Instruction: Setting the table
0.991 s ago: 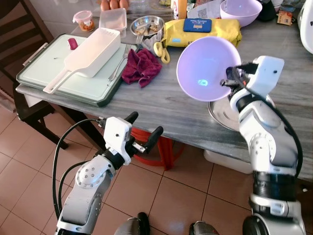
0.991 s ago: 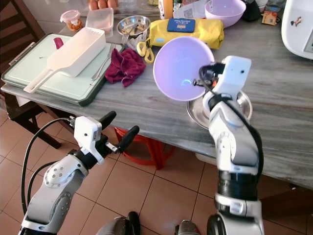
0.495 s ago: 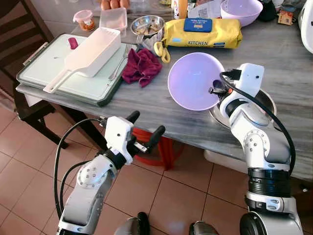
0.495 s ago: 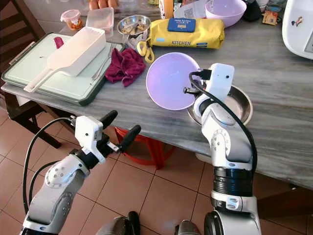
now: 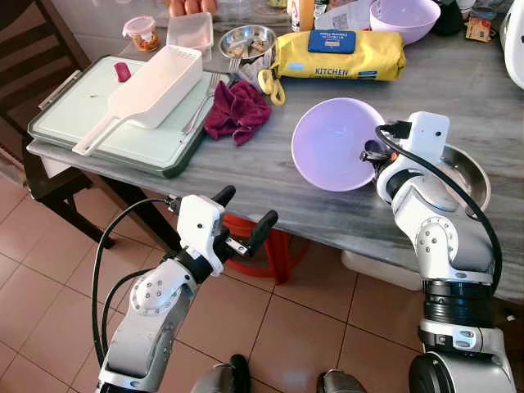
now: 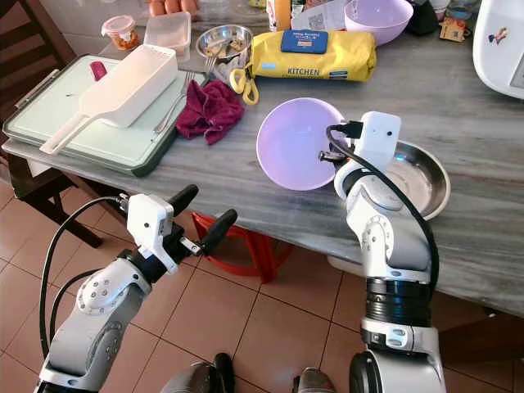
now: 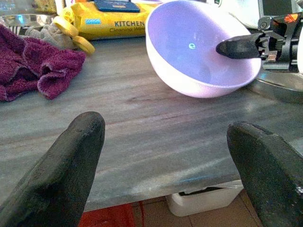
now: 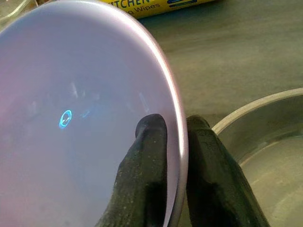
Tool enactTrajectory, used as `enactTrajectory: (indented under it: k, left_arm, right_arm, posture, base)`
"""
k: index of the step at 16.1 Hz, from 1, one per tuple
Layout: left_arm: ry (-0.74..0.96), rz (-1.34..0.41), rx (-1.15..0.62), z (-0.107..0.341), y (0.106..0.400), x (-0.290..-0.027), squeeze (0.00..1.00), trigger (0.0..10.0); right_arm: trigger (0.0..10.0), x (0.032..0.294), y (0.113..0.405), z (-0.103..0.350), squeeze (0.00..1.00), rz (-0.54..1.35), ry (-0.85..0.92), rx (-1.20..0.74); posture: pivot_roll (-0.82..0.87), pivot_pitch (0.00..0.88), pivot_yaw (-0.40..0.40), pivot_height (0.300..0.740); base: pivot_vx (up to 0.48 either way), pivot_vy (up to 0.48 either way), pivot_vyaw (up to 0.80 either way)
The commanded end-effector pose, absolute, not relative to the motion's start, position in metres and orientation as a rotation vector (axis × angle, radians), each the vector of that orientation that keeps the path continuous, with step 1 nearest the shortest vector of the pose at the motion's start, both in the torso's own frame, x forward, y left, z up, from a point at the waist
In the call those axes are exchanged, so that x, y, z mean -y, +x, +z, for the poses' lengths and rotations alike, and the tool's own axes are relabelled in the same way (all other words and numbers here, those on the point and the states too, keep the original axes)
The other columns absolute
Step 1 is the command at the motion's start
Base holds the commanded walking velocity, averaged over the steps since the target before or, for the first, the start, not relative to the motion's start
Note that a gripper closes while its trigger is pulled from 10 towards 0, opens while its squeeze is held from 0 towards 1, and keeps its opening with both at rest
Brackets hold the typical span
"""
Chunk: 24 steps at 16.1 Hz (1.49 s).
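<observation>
Glossy round lilac bowl point(image 5: 340, 143) in right gripper point(image 8: 174, 142)

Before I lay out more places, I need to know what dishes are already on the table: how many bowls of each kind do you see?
Lilac plastic bowls: 2, one held by its rim in the right pincer at, one at the far edge.
Large steel bowls: 1.
Small steel bowls: 1.
Total: 4
</observation>
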State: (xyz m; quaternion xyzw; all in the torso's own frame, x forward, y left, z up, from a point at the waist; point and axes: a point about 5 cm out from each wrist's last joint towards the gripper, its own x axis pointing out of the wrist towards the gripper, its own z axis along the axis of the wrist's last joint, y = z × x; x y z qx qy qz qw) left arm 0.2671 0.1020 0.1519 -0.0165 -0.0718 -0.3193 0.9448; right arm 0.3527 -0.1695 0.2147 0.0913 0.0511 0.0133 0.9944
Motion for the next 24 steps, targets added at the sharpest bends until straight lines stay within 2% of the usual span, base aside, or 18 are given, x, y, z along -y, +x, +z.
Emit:
enactTrajectory:
  k: [1, 16, 24]
  left_arm:
    - [-0.022, -0.642, 0.133, 0.150, 0.264, -0.104, 0.00, 10.0]
    - [-0.016, -0.626, 0.137, 0.150, 0.267, -0.102, 0.00, 10.0]
    - [-0.025, -0.639, 0.144, 0.151, 0.267, -0.102, 0.00, 10.0]
  right_arm:
    - [10.0, 0.172, 0.353, 0.213, 1.00, 0.017, 0.184, -0.123]
    - [10.0, 0.183, 0.356, 0.228, 1.00, -0.003, 0.155, -0.060]
    - [10.0, 0.182, 0.350, 0.254, 1.00, 0.041, 0.048, 0.099]
  posture:
    - [-0.14, 0.232, 0.096, 0.740]
    - [-0.14, 0.226, 0.095, 0.740]
    - [-0.15, 0.220, 0.094, 0.740]
  base:
    - [0.000, 0.000, 0.00]
    - [0.000, 0.000, 0.00]
    - [0.000, 0.000, 0.00]
